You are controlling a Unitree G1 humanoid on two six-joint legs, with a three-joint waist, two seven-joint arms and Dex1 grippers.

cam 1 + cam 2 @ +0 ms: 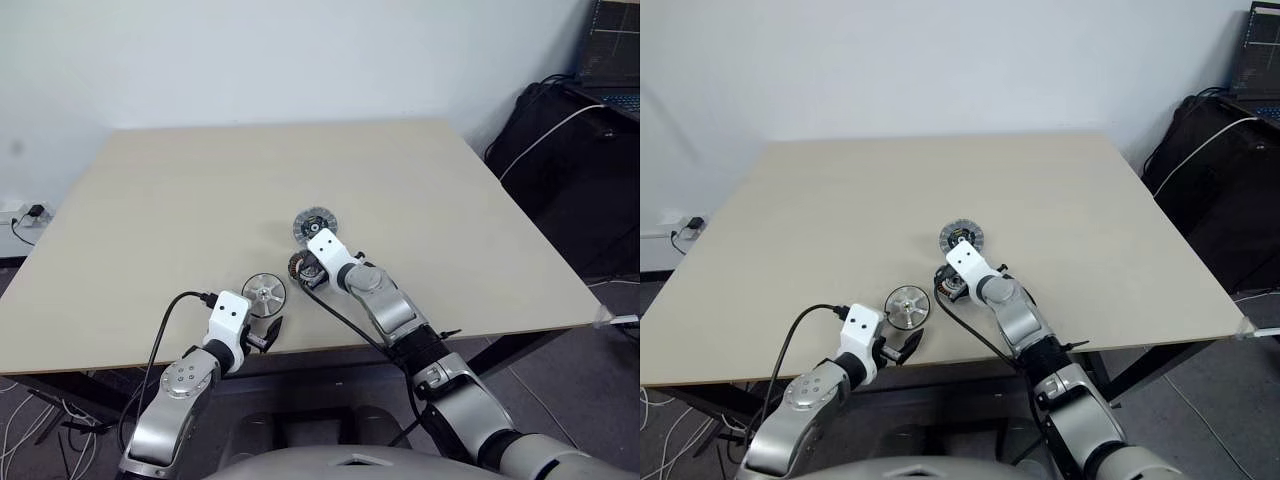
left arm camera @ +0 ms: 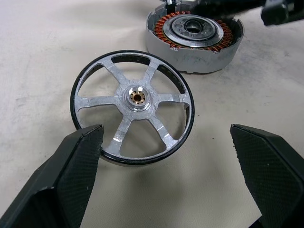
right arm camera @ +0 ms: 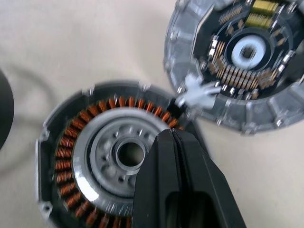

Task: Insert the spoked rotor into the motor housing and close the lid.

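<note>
Left arm low at the near edge of the worktop [image 1: 150,200], forearm angled forward. Left end effector [image 2: 166,156] pitched down toward the worktop, fingers [image 2: 71,161] spread wide, nothing between them. Right arm reaches further out over the worktop, slanting toward its middle, wrist tilted down. Right end effector [image 3: 173,142] with both fingers pressed together, tips low over the worktop, gripping nothing.

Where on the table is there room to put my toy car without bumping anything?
The table is bare along its far edge by the wall, and down both sides. The near middle is crowded: the lid, the motor housing with the shut right gripper over it, and the spoked rotor before the open left gripper.
</note>
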